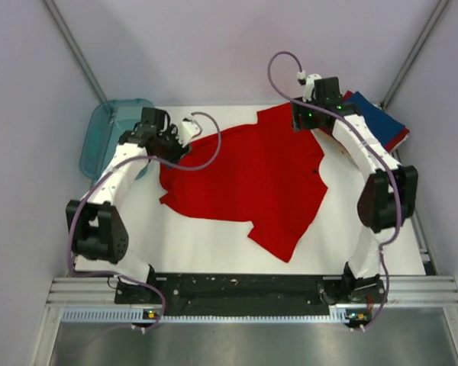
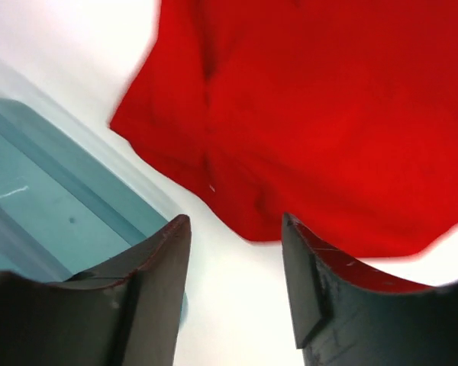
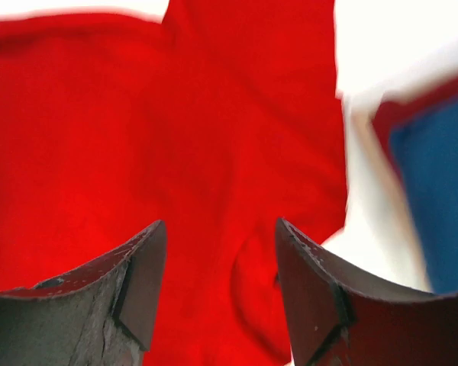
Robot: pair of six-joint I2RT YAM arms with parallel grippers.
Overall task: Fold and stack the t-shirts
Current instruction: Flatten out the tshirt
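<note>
Tee (image 1: 252, 179), red, spread wrinkled across mid-desk, one corner reaching toward near edge. Left gripper (image 2: 235, 229) part open, empty, just beside tee's left edge. Right gripper (image 3: 217, 229) likewise part open, empty, over tee's far right part. Tray (image 1: 111, 133) at far left corner. Folded navy tee (image 1: 378, 114) atop folded red one (image 1: 399, 139) at far right corner.

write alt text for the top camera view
A red t-shirt lies spread and rumpled across the middle of a white table, with the left gripper at its left edge and the right gripper at its far right corner. A teal tray sits far left, and a folded navy shirt far right.
</note>
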